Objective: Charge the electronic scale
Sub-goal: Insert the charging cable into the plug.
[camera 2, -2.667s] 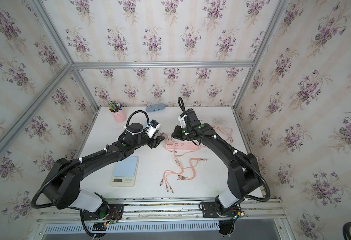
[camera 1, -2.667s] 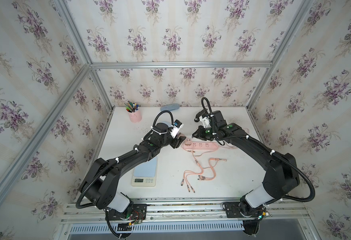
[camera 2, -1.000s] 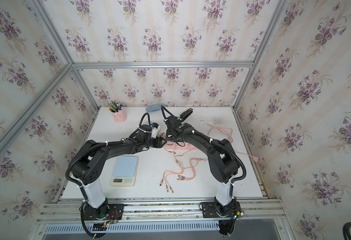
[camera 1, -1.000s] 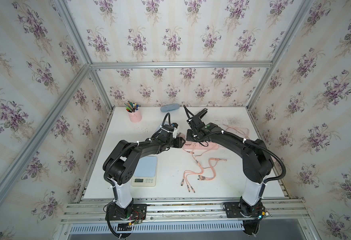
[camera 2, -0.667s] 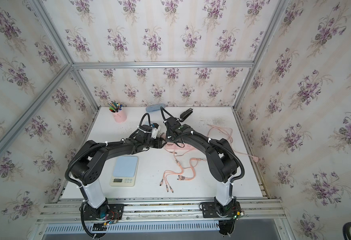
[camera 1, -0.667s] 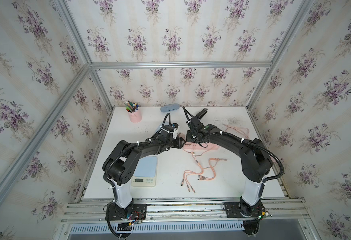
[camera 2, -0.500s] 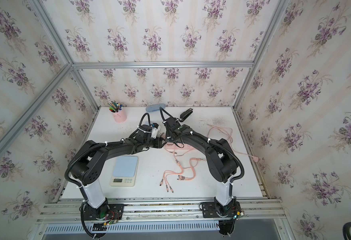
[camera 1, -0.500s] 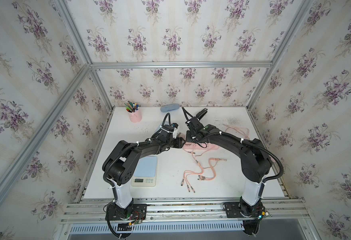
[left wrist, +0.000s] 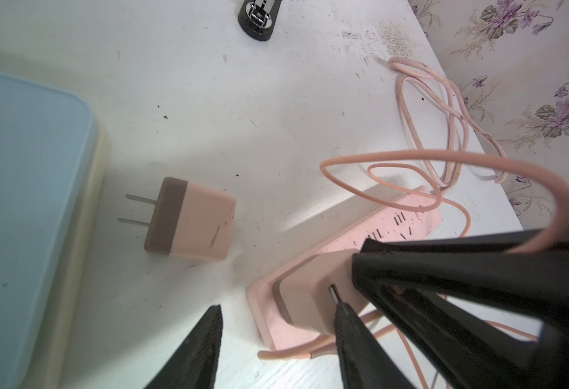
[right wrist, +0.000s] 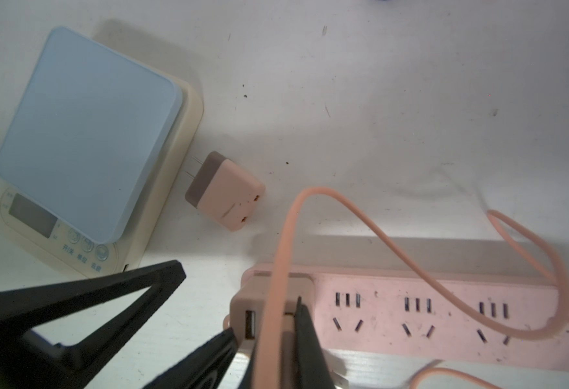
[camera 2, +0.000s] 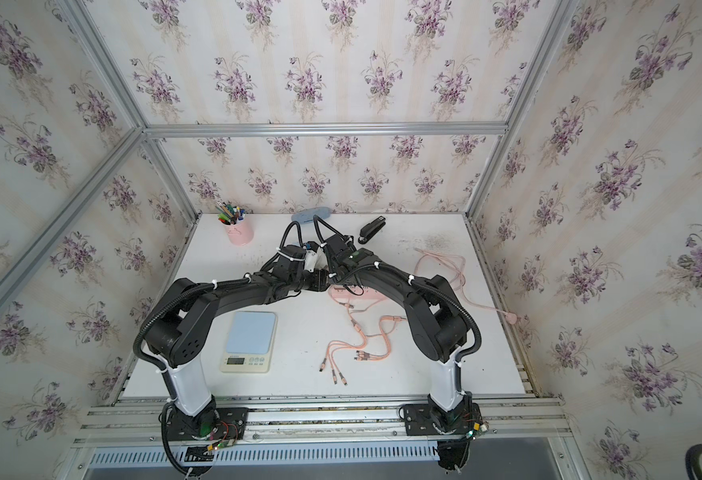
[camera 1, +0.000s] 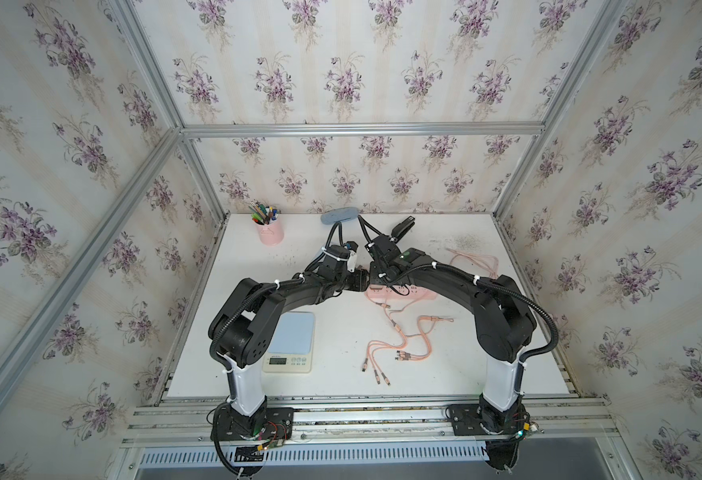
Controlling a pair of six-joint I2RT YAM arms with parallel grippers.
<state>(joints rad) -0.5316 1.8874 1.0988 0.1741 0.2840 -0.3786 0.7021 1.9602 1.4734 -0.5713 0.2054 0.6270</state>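
White table (camera 1: 445, 374), papered booth: your arms have closed on the power strip's (right wrist: 445, 303) 9 o'clock end. Right gripper (right wrist: 264, 316) clamps the cable (right wrist: 278, 269) at the charger (right wrist: 242, 299); left gripper (left wrist: 278, 308) gapes empty. Scale (camera 1: 289, 338), 8 o'clock, remains unconnected.

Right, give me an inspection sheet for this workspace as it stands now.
Surface: white table, scuffed, dark specks toward the back.
Job's things: electronic scale near the front, no cable attached; pink power strip with an adapter plugged in at its end; spare adapter loose behind the strip, beside a second scale.
Clutter: pen cup, stapler and blue pouch along the back.
Hands: left hand open beside the plugged adapter; right hand shut on the charging cable at that adapter.
Cables: charging cable's free ends loose in front of the strip; strip cord coiled toward the back.
Surroundings: floral wallpaper, aluminium frame.
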